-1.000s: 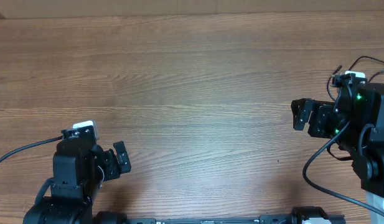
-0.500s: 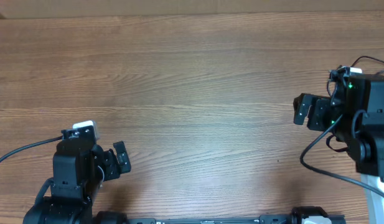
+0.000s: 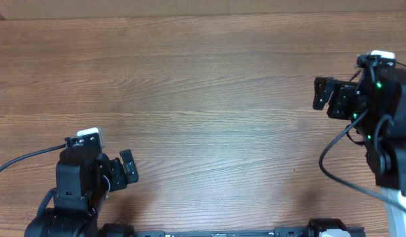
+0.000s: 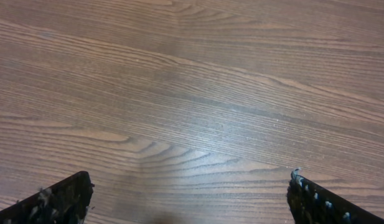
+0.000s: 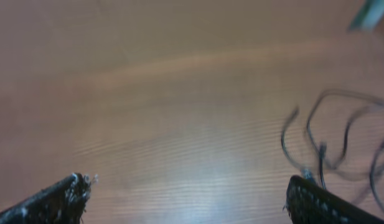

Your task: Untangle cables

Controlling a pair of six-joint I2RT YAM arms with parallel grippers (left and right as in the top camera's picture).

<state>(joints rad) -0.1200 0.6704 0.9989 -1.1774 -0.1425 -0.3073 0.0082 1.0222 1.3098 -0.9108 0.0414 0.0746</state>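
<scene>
The left gripper [image 3: 122,170] has its two black fingers spread as wide as they go, with nothing between them. Its own camera shows the left gripper [image 4: 190,200] as two dark fingertips [image 4: 61,200] at the lower corners, with only bare wood grain across the gap. It hangs well above the brown wooden table [image 3: 203,99], near the table's front left corner, with its fingers pointing toward the table's middle. Behind it the blocky black left arm [image 3: 76,181] runs back to the table's front edge, and a thick black wire [image 3: 22,161] trails from it off the table's left side.

The right gripper [image 3: 329,97] is splayed just as wide and holds nothing. It stands by the table's right edge, about halfway back from the front, and also points inward. In its own smeared picture the right gripper [image 5: 192,200] again shows as two dark tips low down, with empty tabletop between them. The black right arm [image 3: 387,118] behind it carries small green lights, and a heavy black wire [image 3: 329,164] loops down from it toward the table's front.

The thin black cables [image 5: 320,154] show most fully in the right wrist view. They are a loose tangle of slender loops lying on the table's surface, just past the finger on that picture's right side and untouched by it. It is too blurred to count the cords or pick out plugs.
</scene>
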